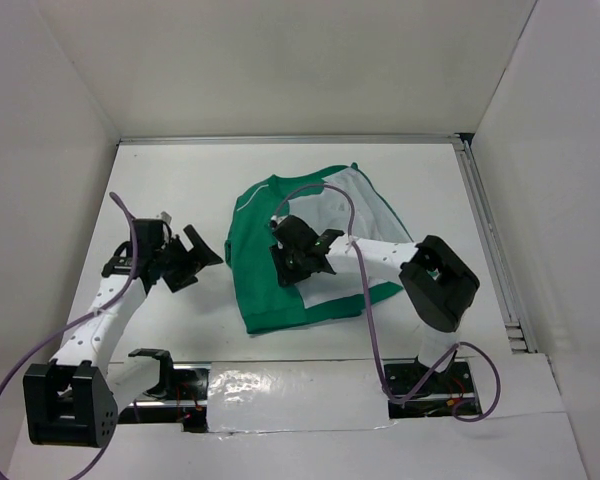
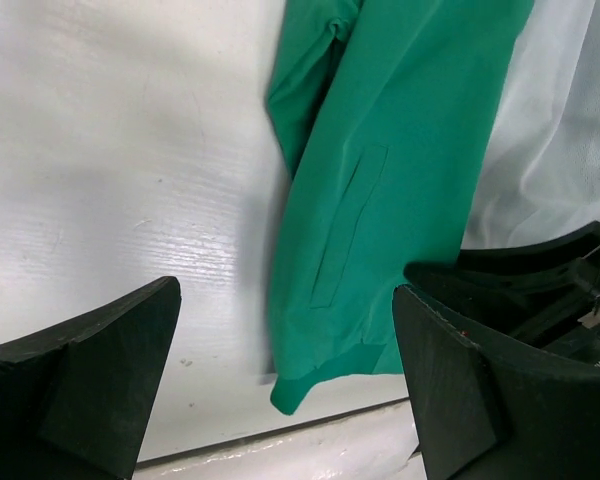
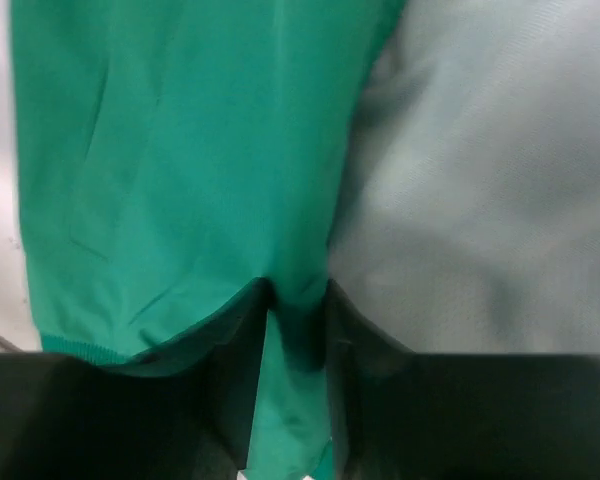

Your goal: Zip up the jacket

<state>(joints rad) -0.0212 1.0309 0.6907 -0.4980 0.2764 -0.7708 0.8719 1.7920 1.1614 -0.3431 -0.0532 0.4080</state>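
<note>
Left side: the left gripper (image 1: 192,258) hangs over the flat white table (image 1: 170,180), just beside the garment and not touching it. Its two black fingers are spread wide, with nothing between them.

Centre: the small green zip-front jacket (image 1: 255,270) lies flat on the table between the two arms, unzipped. Its left-hand green front panel (image 2: 400,150) faces up, showing a slanted welt pocket (image 2: 345,225) and a ribbed hem (image 2: 310,385) towards the near edge.

Centre-right: the right gripper (image 3: 295,320) rests on the jacket at the inner edge of that panel. Its fingers are drawn close together, pinching a fold of green fabric.

Right side: the light grey lining (image 1: 365,215) is exposed, the other front lying open.
</note>
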